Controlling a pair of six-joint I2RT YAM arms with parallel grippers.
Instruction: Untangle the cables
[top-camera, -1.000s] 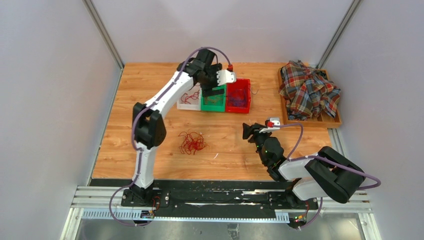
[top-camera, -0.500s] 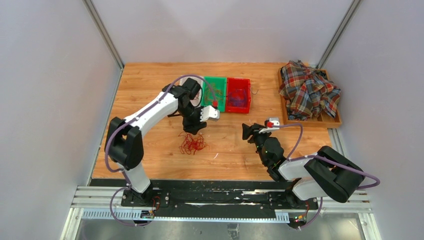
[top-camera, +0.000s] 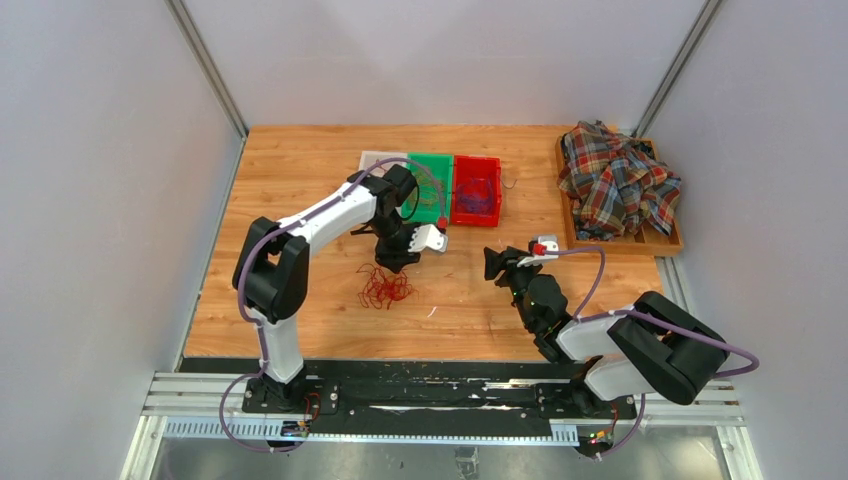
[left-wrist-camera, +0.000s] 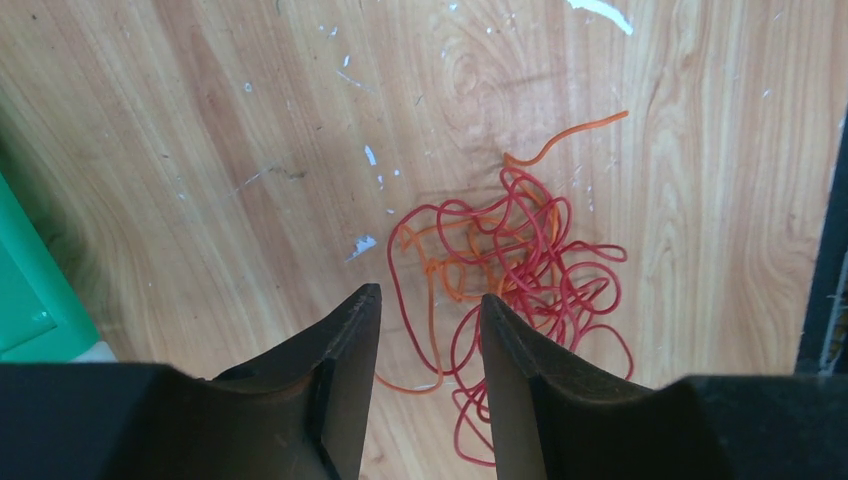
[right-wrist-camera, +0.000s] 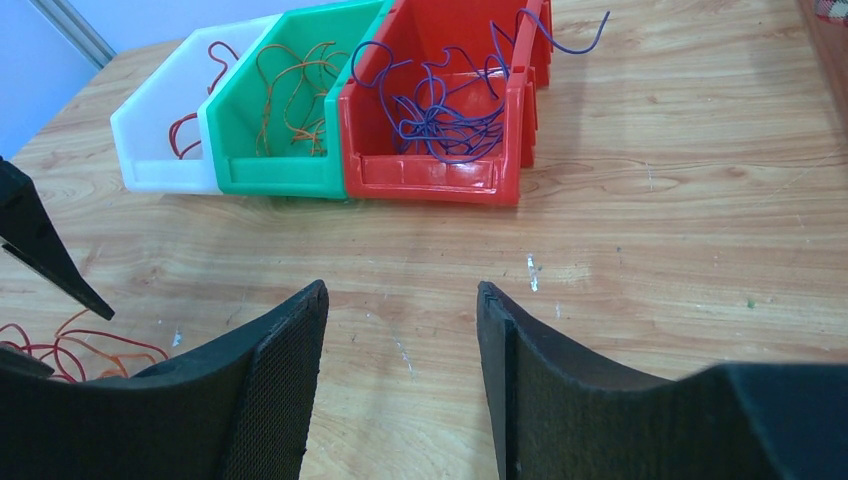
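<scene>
A tangled bunch of red and orange cables (top-camera: 385, 287) lies on the wooden table, left of centre. My left gripper (top-camera: 398, 262) hangs just above the bunch's far edge. In the left wrist view the bunch (left-wrist-camera: 520, 235) spreads ahead of the left gripper (left-wrist-camera: 430, 292), which is open; loose red and orange loops show on the table through the gap, ungripped. My right gripper (right-wrist-camera: 400, 286) is open over bare wood with nothing between its fingers, to the right of the bunch (right-wrist-camera: 60, 350).
Three bins stand side by side at the back: white (right-wrist-camera: 165, 140) with a red cable, green (right-wrist-camera: 280, 160) with orange cables, red (right-wrist-camera: 440, 175) with purple cables. A plaid shirt (top-camera: 615, 185) fills a wooden tray (top-camera: 620, 247) at the right edge.
My left arm has swung from over the bins back and down to the bunch on the table, and its jaws have narrowed. The right arm has stayed put.
</scene>
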